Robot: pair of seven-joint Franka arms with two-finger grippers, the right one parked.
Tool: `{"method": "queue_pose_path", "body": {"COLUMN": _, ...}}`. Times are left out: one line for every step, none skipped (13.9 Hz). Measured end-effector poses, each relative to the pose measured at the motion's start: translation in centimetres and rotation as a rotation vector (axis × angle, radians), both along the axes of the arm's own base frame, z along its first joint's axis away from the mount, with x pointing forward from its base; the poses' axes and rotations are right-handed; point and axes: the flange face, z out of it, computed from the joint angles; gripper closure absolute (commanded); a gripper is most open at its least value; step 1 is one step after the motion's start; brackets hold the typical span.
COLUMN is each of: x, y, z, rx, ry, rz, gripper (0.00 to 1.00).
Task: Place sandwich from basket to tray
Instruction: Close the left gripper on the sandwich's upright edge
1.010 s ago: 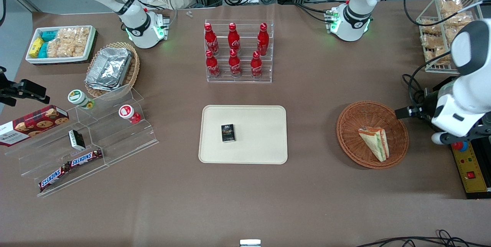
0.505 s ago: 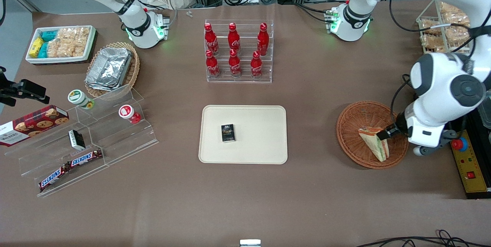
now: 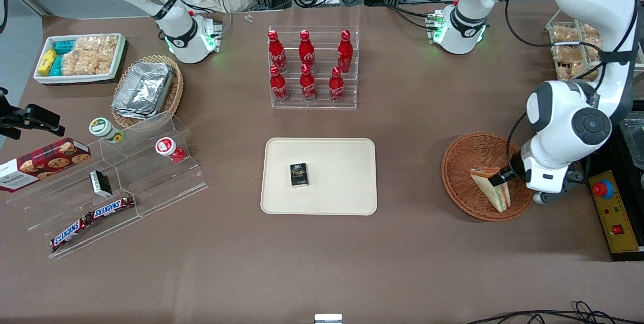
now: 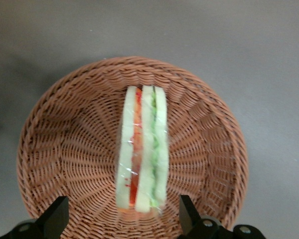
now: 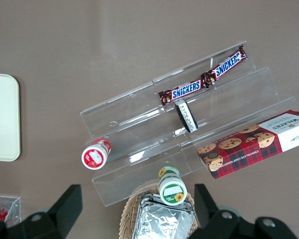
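Note:
The sandwich [image 3: 493, 187] is a wrapped triangular wedge with green and orange-red filling; it lies in the round reddish-brown wicker basket [image 3: 465, 163] toward the working arm's end of the table. In the left wrist view the sandwich [image 4: 142, 149] stands on edge in the middle of the basket [image 4: 60, 144]. My left gripper [image 4: 123, 219] is open well above the basket, with one black finger [image 4: 55, 216] seen on each side of the sandwich's wide end, not touching it. In the front view the gripper [image 3: 503, 175] sits over the sandwich. The cream tray [image 3: 342, 183] lies at the table's middle.
A small black box [image 3: 299, 174] lies on the tray. A clear rack of red bottles [image 3: 312, 67] stands farther from the front camera than the tray. A white wire rack of snack bags [image 3: 573, 47] and a yellow control box [image 3: 616, 223] are near the basket.
The left arm has swung in from the table's edge and come down over the basket. Its open fingers are still well above the sandwich. The sandwich and basket have not moved.

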Motion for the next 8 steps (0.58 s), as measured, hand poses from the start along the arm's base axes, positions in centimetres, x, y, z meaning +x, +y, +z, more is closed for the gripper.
{"method": "queue_pose_path", "body": {"x": 0.0, "y": 0.2, "z": -0.4, "rx": 0.000, "ry": 0.003, "rz": 0.003, "gripper": 0.00}}
{"method": "queue_pose_path", "body": {"x": 0.1, "y": 0.2, "z": -0.9, "rx": -0.002, "ry": 0.005, "rz": 0.010, "gripper": 0.00}}
{"method": "queue_pose_path", "body": {"x": 0.1, "y": 0.1, "z": -1.5, "rx": -0.004, "ry": 0.003, "rz": 0.028, "gripper": 0.00}}
{"method": "queue_pose_path", "body": {"x": 0.3, "y": 0.1, "z": -2.1, "rx": -0.008, "ry": -0.003, "rz": 0.053, "gripper": 0.00}}
{"method": "queue_pose_path", "body": {"x": 0.3, "y": -0.1, "z": -2.7, "rx": -0.011, "ry": -0.003, "rz": 0.070, "gripper": 0.00}}
{"method": "queue_pose_path", "body": {"x": 0.3, "y": -0.3, "z": -3.3, "rx": -0.013, "ry": 0.002, "rz": 0.079, "gripper": 0.00}}
{"method": "queue_pose_path", "body": {"x": 0.3, "y": -0.4, "z": -3.7, "rx": -0.014, "ry": 0.008, "rz": 0.085, "gripper": 0.00}}
{"method": "queue_pose_path", "body": {"x": 0.3, "y": -0.3, "z": -4.2, "rx": -0.015, "ry": 0.014, "rz": 0.088, "gripper": 0.02}}
